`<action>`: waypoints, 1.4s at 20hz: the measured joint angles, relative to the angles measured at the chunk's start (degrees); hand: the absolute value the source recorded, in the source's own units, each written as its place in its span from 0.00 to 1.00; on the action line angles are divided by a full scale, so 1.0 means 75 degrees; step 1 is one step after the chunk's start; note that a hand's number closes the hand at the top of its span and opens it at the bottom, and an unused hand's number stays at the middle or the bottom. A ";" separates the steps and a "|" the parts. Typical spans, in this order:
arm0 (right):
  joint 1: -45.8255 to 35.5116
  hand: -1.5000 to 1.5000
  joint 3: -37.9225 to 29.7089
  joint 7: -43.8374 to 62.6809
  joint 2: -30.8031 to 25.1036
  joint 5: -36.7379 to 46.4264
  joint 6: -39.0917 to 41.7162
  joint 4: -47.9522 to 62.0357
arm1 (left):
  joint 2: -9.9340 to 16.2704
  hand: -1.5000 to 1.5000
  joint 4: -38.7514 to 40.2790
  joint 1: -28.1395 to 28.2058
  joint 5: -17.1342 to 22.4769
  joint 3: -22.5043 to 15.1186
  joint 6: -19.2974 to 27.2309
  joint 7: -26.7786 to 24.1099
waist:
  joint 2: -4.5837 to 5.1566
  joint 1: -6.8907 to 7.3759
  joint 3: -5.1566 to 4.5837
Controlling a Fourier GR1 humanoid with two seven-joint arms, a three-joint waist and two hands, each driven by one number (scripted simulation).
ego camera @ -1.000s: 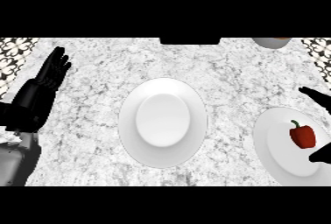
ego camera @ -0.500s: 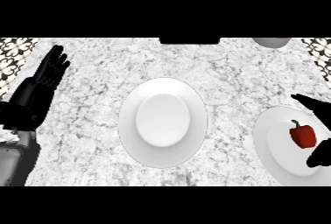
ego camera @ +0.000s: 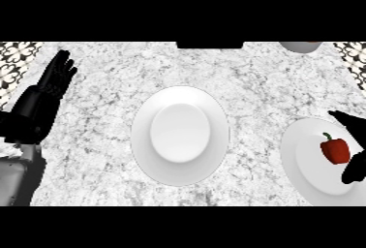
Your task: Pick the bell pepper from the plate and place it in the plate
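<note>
A red bell pepper (ego camera: 335, 150) with a green stem lies on a white plate (ego camera: 306, 162) at the right edge of the counter. My right hand (ego camera: 355, 169) reaches in from the right edge, open. Its fingers (ego camera: 346, 120) sit just beyond the pepper and its thumb just in front, both apart from it. A second white plate (ego camera: 146, 145) with nothing on it lies at the counter's middle. My left hand (ego camera: 44, 99) rests open at the far left, fingers up, far from both plates.
The counter is white-grey marble. A pale bowl (ego camera: 300, 46) shows partly at the top right edge. A dark object (ego camera: 211, 44) sits at the top middle edge. Patterned tile shows at both upper corners.
My right hand's fingers have come down and closer to the pepper, narrowing the gap with the thumb. The pepper, both plates and the left hand have not moved.
</note>
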 measured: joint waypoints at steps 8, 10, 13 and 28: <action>-0.0155 0.00 -0.0287 -0.0848 0.0641 0.0907 -0.0166 0.1313 | -0.0221 0.50 -0.0007 -0.0074 -0.0191 0.0216 -0.0206 0.0100 | -0.0002 0.0008 -0.0001; -0.0294 0.00 -0.0320 -0.1030 0.0811 0.1118 -0.0148 0.1701 | -0.0276 0.50 -0.0065 -0.0067 -0.0260 0.0240 -0.0237 0.0132 | 0.0000 0.0011 0.0001; -0.0375 0.00 -0.0421 -0.1210 0.0986 0.1404 -0.0158 0.2121 | -0.0408 0.50 0.0115 -0.0114 -0.0388 0.0269 -0.0277 0.0032 | 0.0000 0.0002 0.0001; -0.0843 1.00 -0.0864 -0.2532 0.1523 0.2672 -0.2508 0.3586 | -0.0495 0.50 -0.0161 0.0021 -0.0476 0.0556 -0.0573 0.0170 | -0.0014 -0.0011 -0.0020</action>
